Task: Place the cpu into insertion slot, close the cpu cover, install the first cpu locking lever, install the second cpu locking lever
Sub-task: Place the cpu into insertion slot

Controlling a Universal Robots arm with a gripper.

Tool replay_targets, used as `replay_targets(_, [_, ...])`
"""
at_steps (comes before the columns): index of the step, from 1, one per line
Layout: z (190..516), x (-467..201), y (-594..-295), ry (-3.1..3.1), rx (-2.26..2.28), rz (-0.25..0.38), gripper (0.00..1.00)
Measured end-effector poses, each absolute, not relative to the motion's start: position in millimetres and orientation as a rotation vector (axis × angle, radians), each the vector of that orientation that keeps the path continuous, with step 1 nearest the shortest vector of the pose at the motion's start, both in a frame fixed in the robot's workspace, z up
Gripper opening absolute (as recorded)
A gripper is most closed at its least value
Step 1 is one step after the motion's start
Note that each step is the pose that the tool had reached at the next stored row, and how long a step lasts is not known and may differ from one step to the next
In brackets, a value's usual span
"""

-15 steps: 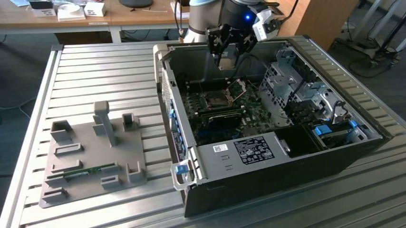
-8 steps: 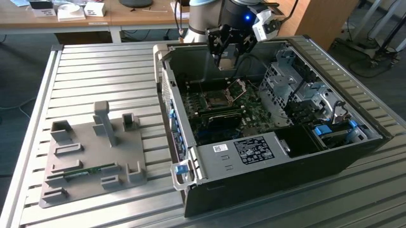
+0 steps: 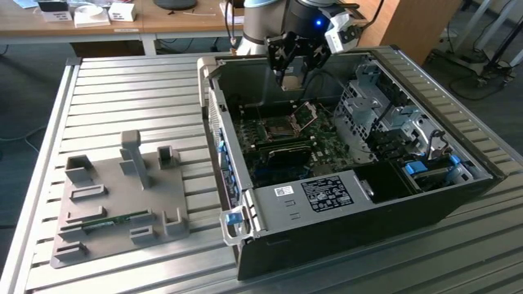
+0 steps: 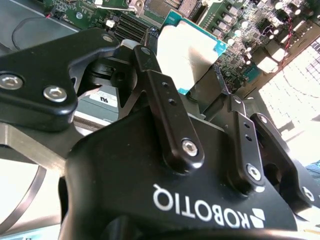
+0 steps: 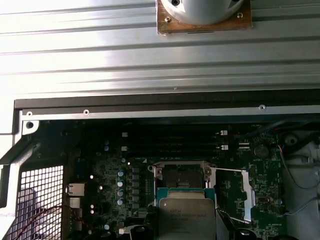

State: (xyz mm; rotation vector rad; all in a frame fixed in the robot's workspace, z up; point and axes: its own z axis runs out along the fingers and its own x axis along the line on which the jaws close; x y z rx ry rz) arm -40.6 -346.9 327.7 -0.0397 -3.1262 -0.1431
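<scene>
My gripper (image 3: pixel 291 78) hangs inside the open computer case, above the green motherboard, shut on the cpu (image 3: pixel 290 81). In the second wrist view the black fingers (image 4: pixel 161 95) clamp the cpu (image 4: pixel 189 50) by its edges, silver top showing. Beyond it in the first wrist view, past the cpu (image 5: pixel 186 216), lies the insertion slot (image 5: pixel 181 175), a dark square recess with a silver rim and nothing in it. The cpu cover (image 5: pixel 245 192) stands swung open beside the slot. In the exterior view, the insertion slot (image 3: pixel 278 127) sits below the gripper with the cpu cover (image 3: pixel 305 116) tilted up next to it.
The computer case (image 3: pixel 343 226) lies open on a slatted metal table (image 3: pixel 122 79). Drive cages (image 3: pixel 384 116) fill the case on the exterior view's right. Long black memory slots (image 5: pixel 172 142) run beside the socket. A grey fixture plate (image 3: pixel 122 184) holding a memory stick (image 3: pixel 106 223) is on the exterior view's left.
</scene>
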Motion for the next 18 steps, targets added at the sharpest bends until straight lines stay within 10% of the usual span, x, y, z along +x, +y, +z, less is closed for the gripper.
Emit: replay_targets(18, [322.7,-40.6,-346.7,-3.126,-0.04,-0.143,0.54])
